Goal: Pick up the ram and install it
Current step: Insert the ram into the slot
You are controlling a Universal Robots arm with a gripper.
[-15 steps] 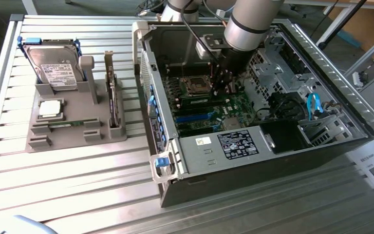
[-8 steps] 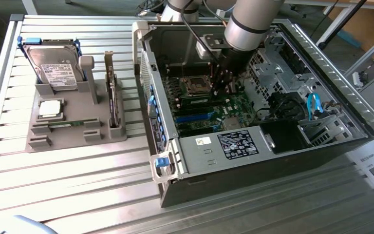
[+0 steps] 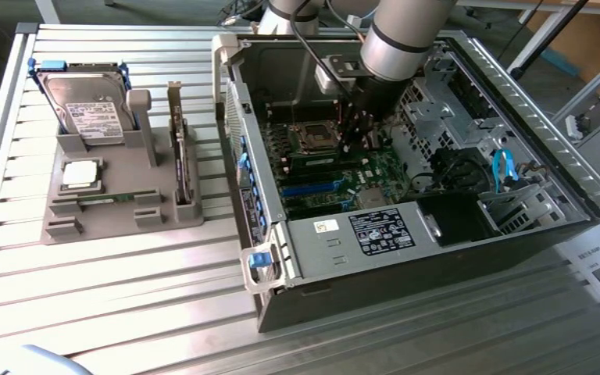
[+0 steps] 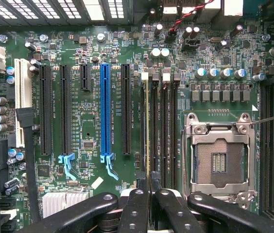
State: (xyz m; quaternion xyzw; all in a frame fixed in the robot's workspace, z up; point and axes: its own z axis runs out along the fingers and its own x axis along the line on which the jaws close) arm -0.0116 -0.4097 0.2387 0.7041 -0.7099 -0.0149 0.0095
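Note:
In the wrist view the ram (image 4: 149, 126) shows edge-on as a thin strip with a yellowish line. It runs out from between my fingertips along the memory slot (image 4: 145, 121) nearest the black expansion slots. My gripper (image 4: 149, 191) is shut on the ram's near end, and its black fingers (image 4: 136, 206) sit tight against the ram. I cannot tell whether the ram is seated in the slot or hovering just above it. In the exterior view the gripper (image 3: 366, 137) reaches down inside the open computer case (image 3: 383, 289), over the motherboard (image 3: 368, 176).
Beside the ram lie three more black memory slots (image 4: 168, 126) and the open CPU socket (image 4: 219, 160). A blue slot (image 4: 105, 111) sits on its other side. At the exterior view's left, a grey fixture (image 3: 112, 215) holds a hard drive (image 3: 87, 109), a CPU chip (image 3: 79, 173) and an expansion card (image 3: 180, 152).

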